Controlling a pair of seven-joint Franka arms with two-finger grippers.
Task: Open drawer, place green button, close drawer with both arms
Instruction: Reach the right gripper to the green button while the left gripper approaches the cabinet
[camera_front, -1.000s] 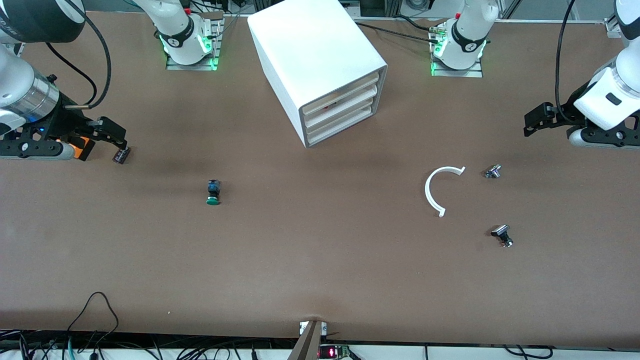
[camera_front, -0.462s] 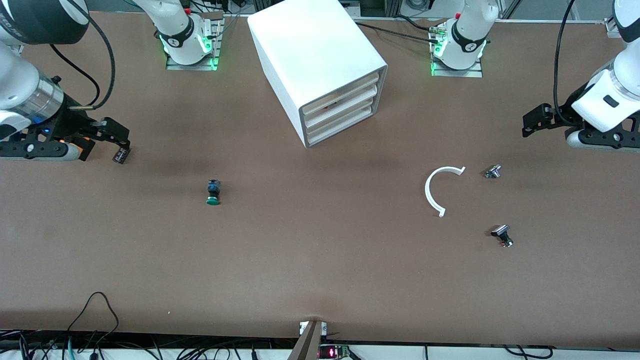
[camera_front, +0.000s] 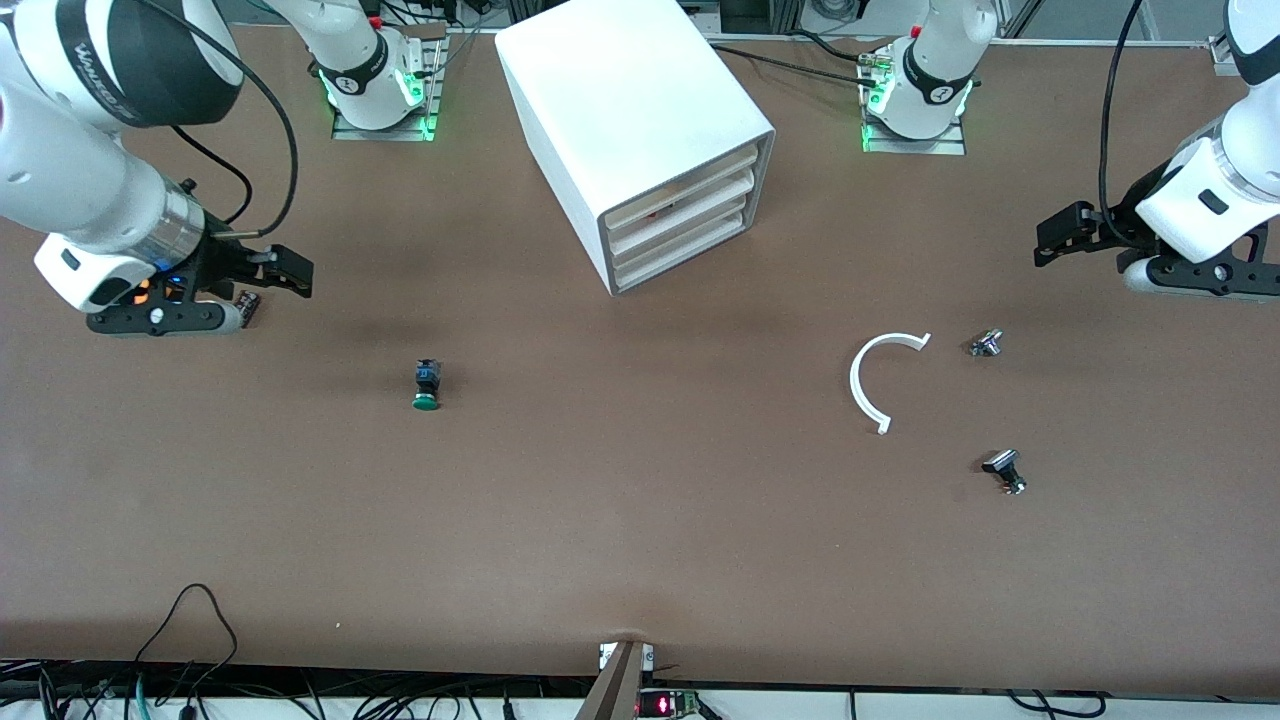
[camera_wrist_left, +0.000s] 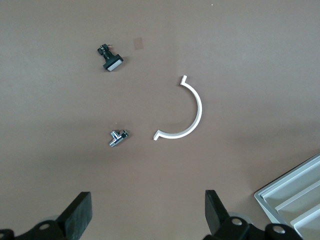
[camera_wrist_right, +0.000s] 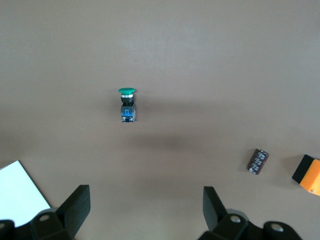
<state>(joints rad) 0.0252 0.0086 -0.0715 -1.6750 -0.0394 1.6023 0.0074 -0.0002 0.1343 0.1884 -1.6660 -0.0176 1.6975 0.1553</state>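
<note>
The white cabinet (camera_front: 640, 130) stands at the robots' edge of the table, between the two bases. Its three drawers are shut, and the drawer (camera_front: 680, 250) is the lowest. The button (camera_front: 426, 385) lies on its side on the bare table, nearer the front camera than the cabinet and toward the right arm's end. It also shows in the right wrist view (camera_wrist_right: 127, 105). My right gripper (camera_front: 290, 275) (camera_wrist_right: 145, 210) is open and empty over the table, short of the button. My left gripper (camera_front: 1060, 235) is open and empty over the left arm's end (camera_wrist_left: 148, 215).
A white half-ring (camera_front: 880, 375), a small silver part (camera_front: 986, 343) and a small black part (camera_front: 1004, 470) lie toward the left arm's end. A small dark cylinder (camera_front: 246, 305) and an orange box (camera_wrist_right: 309, 172) lie under the right gripper.
My right arm has swung toward the middle of the table, and its gripper now covers the orange box. My left gripper has shifted slightly toward the middle.
</note>
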